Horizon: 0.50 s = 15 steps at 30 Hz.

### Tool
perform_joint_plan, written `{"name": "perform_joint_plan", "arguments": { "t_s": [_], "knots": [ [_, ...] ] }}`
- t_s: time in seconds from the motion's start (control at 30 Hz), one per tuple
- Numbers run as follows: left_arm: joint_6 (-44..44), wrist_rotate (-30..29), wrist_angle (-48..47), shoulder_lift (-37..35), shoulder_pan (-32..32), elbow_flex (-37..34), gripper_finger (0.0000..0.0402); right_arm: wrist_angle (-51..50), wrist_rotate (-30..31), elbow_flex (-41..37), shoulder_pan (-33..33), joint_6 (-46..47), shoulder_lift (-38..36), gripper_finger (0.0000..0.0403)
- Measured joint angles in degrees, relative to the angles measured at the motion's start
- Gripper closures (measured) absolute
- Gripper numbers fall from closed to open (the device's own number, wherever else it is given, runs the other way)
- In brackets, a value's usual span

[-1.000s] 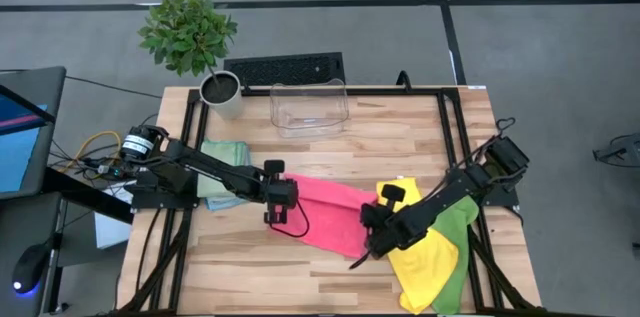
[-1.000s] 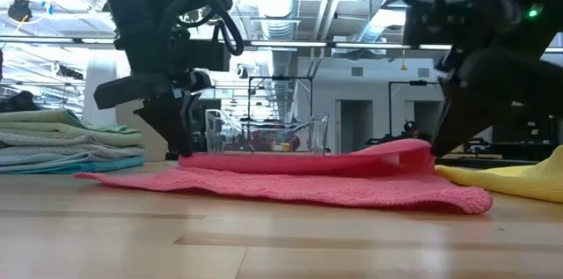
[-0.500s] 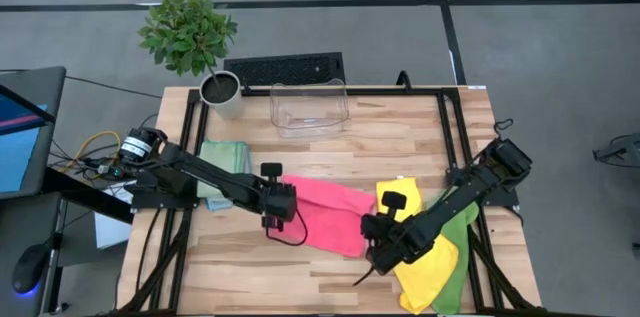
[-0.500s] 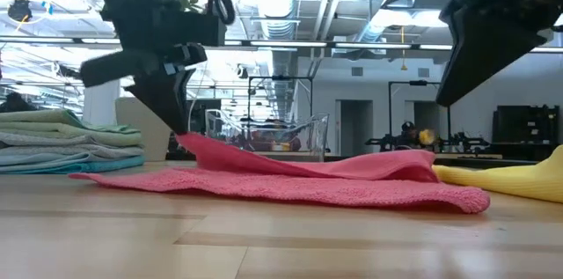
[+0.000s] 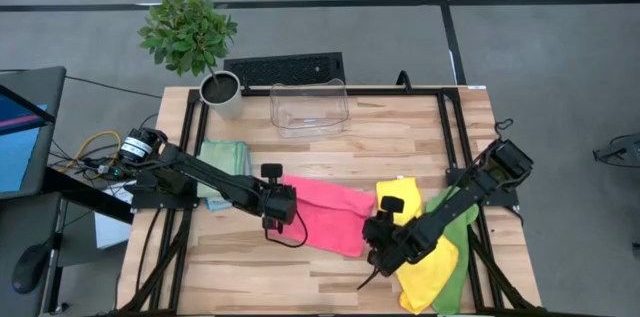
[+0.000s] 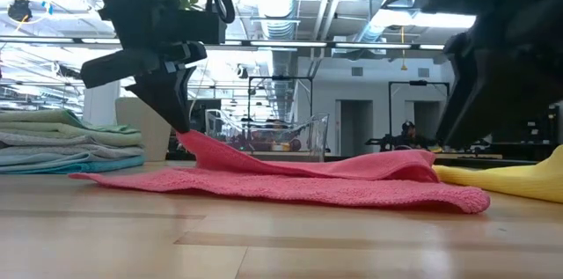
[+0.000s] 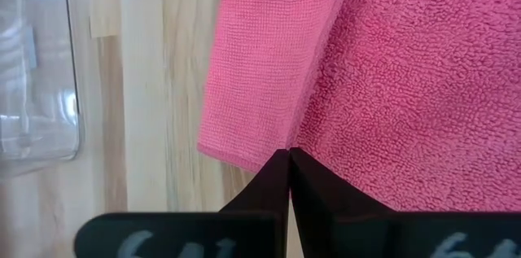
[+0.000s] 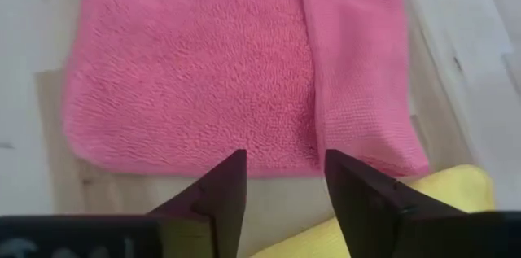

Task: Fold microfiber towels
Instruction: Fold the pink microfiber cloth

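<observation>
The pink towel (image 5: 325,214) lay on the desk (image 5: 400,142) in front of the clear plastic bin (image 5: 309,107), part folded, one layer doubled over the other. It looked light, limp and grippy, likely to sag and drag rather than slide, so corners and hemmed edges seemed the best holds. The left tool (image 7: 289,154) was pinched together on the towel's corner farthest from the yellow towel (image 5: 425,257), lifting it. The right tool (image 8: 281,178) hovered with fingers apart above the opposite edge, holding nothing. In the high view that arm hid much of the yellow towel, and the folded stack (image 6: 66,143) beside the pink towel was only partly hidden.
</observation>
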Motion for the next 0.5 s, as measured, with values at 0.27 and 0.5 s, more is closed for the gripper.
{"name": "perform_joint_plan", "arguments": {
  "t_s": [0.27, 0.5],
  "knots": [
    [0.1, -0.02, -0.03, 0.02, 0.0, 0.0, 0.0401, 5.69, -1.44, -4.15, -1.95, -1.4, 0.02, 0.0216],
    [0.08, 0.04, -0.03, 0.02, 0.02, 0.0, 0.0401, 6.37, -1.4, -4.69, -4.1, -2.85, 0.02, 0.0223]
  ]
}}
